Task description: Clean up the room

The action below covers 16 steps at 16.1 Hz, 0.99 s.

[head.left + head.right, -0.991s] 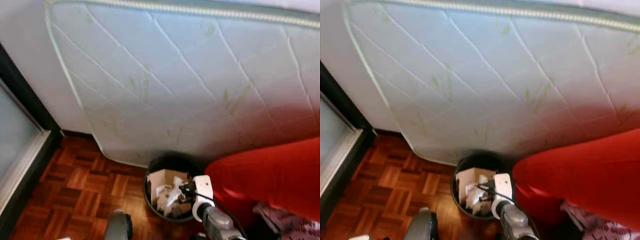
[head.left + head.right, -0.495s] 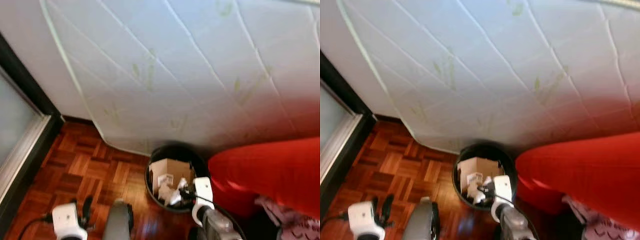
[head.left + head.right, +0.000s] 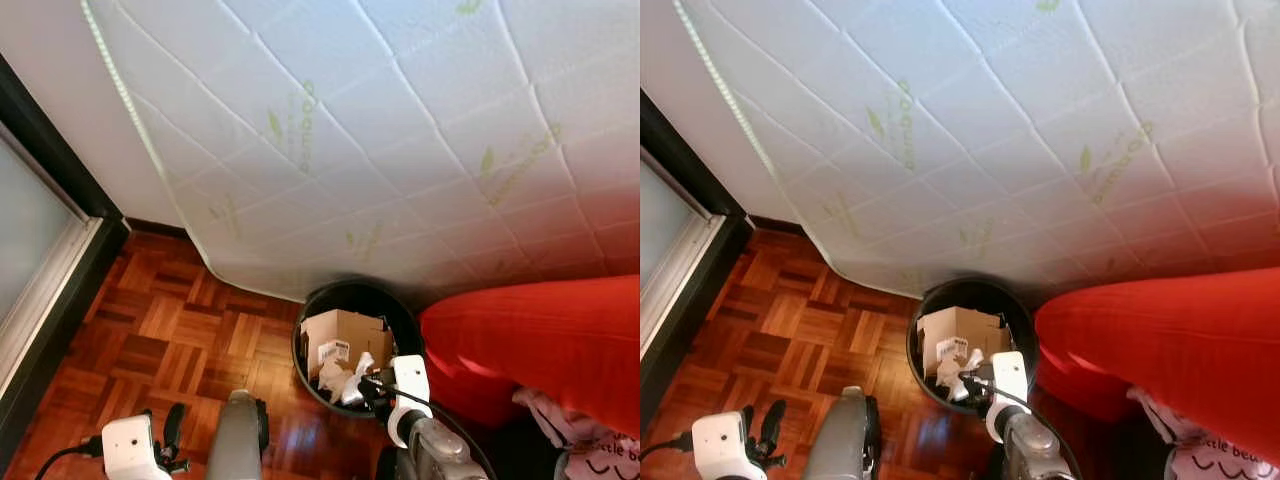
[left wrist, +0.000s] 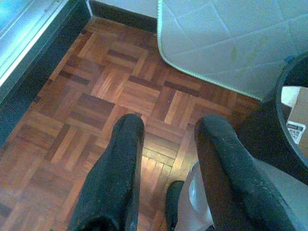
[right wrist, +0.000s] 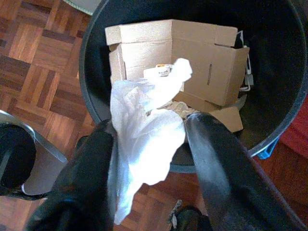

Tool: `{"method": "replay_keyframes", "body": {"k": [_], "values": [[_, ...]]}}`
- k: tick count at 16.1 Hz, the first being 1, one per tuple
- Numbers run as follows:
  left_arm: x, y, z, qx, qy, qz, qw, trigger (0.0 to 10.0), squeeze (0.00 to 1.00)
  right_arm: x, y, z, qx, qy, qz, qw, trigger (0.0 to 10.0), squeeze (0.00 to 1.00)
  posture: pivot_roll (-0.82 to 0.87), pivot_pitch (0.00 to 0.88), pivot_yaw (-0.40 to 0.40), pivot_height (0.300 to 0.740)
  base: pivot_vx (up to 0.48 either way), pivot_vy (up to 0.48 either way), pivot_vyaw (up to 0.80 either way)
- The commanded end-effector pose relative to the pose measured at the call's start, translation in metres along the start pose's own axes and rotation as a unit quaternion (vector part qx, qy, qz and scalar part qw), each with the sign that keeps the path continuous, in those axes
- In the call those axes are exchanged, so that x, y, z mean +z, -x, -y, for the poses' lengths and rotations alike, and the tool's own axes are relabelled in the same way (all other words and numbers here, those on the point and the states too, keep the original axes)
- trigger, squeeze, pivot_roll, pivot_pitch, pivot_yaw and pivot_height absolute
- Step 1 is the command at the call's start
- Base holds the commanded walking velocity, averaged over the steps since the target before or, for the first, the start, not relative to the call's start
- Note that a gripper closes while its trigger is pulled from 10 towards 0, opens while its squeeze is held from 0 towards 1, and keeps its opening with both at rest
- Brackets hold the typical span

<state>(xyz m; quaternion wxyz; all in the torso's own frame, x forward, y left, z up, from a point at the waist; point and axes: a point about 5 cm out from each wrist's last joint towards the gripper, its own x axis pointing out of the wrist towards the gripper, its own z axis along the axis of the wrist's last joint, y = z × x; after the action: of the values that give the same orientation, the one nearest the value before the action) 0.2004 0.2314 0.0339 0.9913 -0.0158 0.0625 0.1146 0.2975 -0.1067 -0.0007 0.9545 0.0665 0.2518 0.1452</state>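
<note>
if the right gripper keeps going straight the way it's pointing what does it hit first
Probably the cardboard box inside the black bin. The right gripper, holding crumpled white paper, points down into the bin's open mouth near its closest rim; depth is unclear, so the rim could come first.

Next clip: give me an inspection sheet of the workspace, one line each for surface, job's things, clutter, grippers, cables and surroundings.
Surface: brown parquet floor, glossy.
Job's things: round black trash bin holding a brown cardboard box; crumpled white paper between the right gripper's fingers, above the bin's near rim.
Clutter: nothing seen on the floor.
Grippers: right gripper shut on the paper; left gripper open, low over the floor.
Cables: black cable along the right wrist.
Surroundings: white quilted mattress leaning behind the bin; red cushion beside it.
</note>
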Motion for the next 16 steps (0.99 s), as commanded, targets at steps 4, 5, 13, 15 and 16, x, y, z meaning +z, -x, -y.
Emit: {"method": "replay_keyframes", "body": {"k": [4, 5, 13, 15, 16], "values": [[-0.005, 0.006, -0.002, 0.006, -0.003, -0.029, 1.000, 10.0, 0.00, -0.013, 0.005, 0.002, -0.013, -0.024, -0.008, 1.000, 10.0, 1.00, 0.29, 0.477, -0.085, 0.631, 0.000, 0.000, 0.00], [-0.003, 0.004, 0.000, 0.004, -0.005, -0.028, 1.000, 10.0, 0.00, -0.011, 0.004, 0.004, -0.025, -0.030, 0.000, 0.999, 10.0, 1.00, 0.29, 0.477, -0.085, 0.631, 0.000, 0.000, 0.00], [-0.004, 0.006, 0.000, 0.005, -0.006, -0.041, 0.999, 10.0, 0.00, -0.010, 0.005, 0.008, -0.031, -0.023, -0.005, 0.999, 10.0, 0.99, 0.28, 0.484, -0.086, 0.631, 0.000, 0.000, 0.00], [-0.011, 0.001, 0.000, 0.003, -0.007, -0.055, 0.998, 10.0, 0.00, -0.013, 0.007, 0.014, -0.043, -0.021, -0.013, 0.999, 10.0, 0.00, 0.28, 0.453, -0.091, 0.631, 0.000, 0.000, 0.00], [-0.019, -0.001, -0.003, 0.007, -0.009, -0.069, 0.998, 10.0, 0.00, -0.015, 0.008, 0.017, -0.046, -0.027, -0.013, 0.999, 10.0, 0.00, 0.28, 0.416, -0.092, 0.631, 0.000, 0.000, 0.00]]}}
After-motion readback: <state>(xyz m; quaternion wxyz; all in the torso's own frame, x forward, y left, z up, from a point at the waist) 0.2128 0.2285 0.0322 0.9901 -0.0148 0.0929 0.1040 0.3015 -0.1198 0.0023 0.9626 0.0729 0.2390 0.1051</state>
